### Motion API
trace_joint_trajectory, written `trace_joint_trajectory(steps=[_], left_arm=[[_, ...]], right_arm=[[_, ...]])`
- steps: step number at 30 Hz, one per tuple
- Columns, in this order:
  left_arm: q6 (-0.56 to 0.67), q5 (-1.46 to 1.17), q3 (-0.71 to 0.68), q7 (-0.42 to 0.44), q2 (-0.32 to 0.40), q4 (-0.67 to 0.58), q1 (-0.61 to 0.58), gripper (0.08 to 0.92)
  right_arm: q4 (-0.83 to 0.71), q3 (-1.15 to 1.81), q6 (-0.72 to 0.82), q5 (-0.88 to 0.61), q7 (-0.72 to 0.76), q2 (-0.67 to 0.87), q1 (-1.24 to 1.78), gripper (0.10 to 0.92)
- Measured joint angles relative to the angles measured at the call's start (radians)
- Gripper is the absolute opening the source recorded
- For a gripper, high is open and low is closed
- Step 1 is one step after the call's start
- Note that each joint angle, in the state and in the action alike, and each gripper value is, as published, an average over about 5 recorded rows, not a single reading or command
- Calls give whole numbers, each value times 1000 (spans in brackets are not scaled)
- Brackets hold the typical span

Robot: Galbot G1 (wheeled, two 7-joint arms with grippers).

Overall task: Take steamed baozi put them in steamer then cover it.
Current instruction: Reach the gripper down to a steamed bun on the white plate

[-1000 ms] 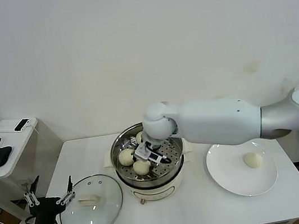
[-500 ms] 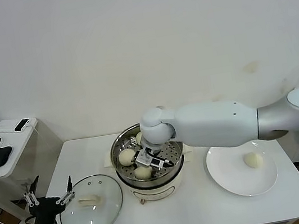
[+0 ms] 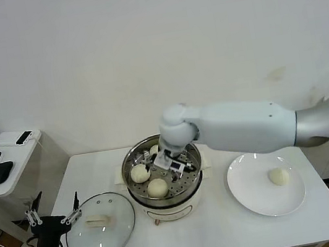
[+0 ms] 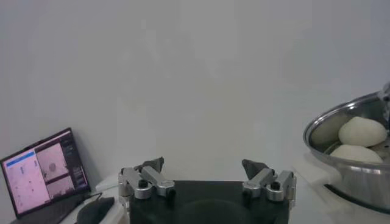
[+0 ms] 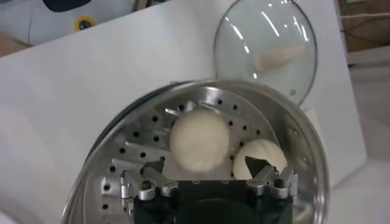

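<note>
**Three baozi in the steamer, one on the plate**

Three steamed baozi (image 3: 157, 188) are sitting on the perforated tray inside the steamer (image 3: 140, 197) at the middle of the bench (image 3: 219, 234). A fourth bun (image 3: 278, 176) is lying on the white plate (image 3: 251, 194) to the right. The right gripper (image 3: 169, 160) is hovering over the steamer's far side, jaws apart and holding nothing. The cover (image 3: 99, 226) is lying flat at the near left. The left gripper (image 4: 207, 176) is waiting beside it, jaws spread wide.
</note>
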State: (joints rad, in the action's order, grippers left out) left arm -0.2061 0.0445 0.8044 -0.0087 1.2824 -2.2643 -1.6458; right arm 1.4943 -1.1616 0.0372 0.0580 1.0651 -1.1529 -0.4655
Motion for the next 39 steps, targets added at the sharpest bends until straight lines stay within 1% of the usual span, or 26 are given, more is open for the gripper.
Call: trace_joint_trajectory(steps=[9,14,19,24,29,39], left_arm=[[-1,3,-1,1,-16,7,3,823],[-2,1,-4,2,-30,15,6,823],[-2,5,-17,2,-38,22,15,823],[-3,13,-36,2,-46,24,20,823],[-4,20,-53,2,-54,29,22,823],[-5,36,-75,1,-56,33,13,823]], right_arm=[[21,109,150,-3,30,138,7,823],[49,152,223,-19,31,258,30,823],[74,214,258,-12,34,396,90,823],[77,321,260,22,38,523,213,823],[65,463,227,76,52,618,381,823],[-21,719,136,199,58,681,690,823]])
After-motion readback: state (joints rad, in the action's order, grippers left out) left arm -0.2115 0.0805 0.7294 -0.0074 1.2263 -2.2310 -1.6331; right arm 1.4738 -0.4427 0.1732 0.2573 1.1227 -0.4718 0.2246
